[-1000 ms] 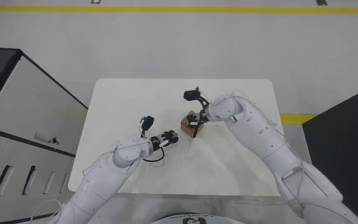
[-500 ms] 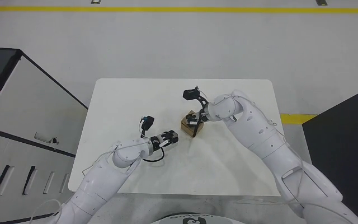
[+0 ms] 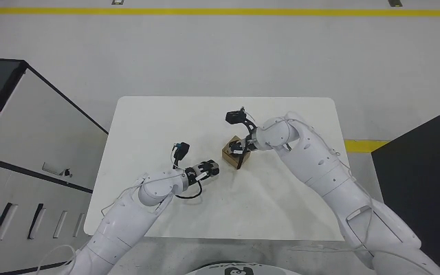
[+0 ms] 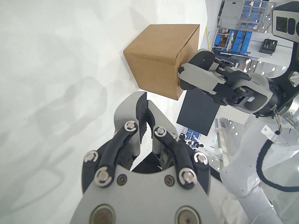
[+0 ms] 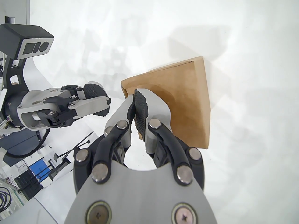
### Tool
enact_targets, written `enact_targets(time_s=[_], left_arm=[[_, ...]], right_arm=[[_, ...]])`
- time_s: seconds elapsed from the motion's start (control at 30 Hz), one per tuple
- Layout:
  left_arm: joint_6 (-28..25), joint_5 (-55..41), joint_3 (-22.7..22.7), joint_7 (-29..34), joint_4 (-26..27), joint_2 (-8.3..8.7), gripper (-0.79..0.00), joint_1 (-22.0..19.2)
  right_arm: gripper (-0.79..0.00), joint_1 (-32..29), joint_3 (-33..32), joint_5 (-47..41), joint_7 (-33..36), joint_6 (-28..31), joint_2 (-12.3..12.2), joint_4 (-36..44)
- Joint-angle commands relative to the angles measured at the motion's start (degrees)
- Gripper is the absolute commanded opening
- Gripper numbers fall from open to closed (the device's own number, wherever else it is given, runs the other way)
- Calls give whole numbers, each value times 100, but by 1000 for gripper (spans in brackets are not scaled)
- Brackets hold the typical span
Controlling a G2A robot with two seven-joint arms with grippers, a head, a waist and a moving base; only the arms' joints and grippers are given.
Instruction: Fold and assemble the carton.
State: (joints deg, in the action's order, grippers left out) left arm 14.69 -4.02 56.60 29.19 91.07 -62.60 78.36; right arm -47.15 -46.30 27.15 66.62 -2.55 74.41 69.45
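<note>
— Brown cardboard carton (image 4: 161, 68)?
— Middle of white table (image 3: 158, 137).
— Pincers?
— Right gripper (image 4: 183, 78) closed tight, tips touching carton's open side. Left gripper (image 4: 143, 110) closed, empty, just beside, toward left edge.

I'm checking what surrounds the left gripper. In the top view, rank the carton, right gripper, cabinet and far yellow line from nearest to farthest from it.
From the left gripper:
1. carton, just ahead on the table.
2. right gripper, at the carton's far side.
3. cabinet, off the table's left edge.
4. yellow line, on the floor beyond the table.
</note>
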Motion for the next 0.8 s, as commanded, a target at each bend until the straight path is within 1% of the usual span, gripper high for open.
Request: enact_targets(time_s=[0.0, 0.17, 0.53, 0.7, 0.73, 0.77], left_arm=[[0, 0, 0, 0, 0, 0, -785, 0], [0, 0, 0, 0, 0, 0, -785, 0], [0, 0, 0, 0, 0, 0, -785, 0], [0, 0, 0, 0, 0, 0, -785, 0], [0, 0, 0, 0, 0, 0, -554, 0], [0, 0, 0, 0, 0, 0, -212, 0]], right_arm=[[-785, -22, -24, 7, 3, -10, -11, 58], [-785, -112, -121, 1, 9, -21, -53, 196], [-785, -191, -170, -33, -36, -30, -77, 166], [-785, -251, -382, -259, -33, 78, -126, 340], [-551, -283, -465, -336, -5, 128, -148, 410], [-175, -325, -565, -440, 30, 184, -174, 485]])
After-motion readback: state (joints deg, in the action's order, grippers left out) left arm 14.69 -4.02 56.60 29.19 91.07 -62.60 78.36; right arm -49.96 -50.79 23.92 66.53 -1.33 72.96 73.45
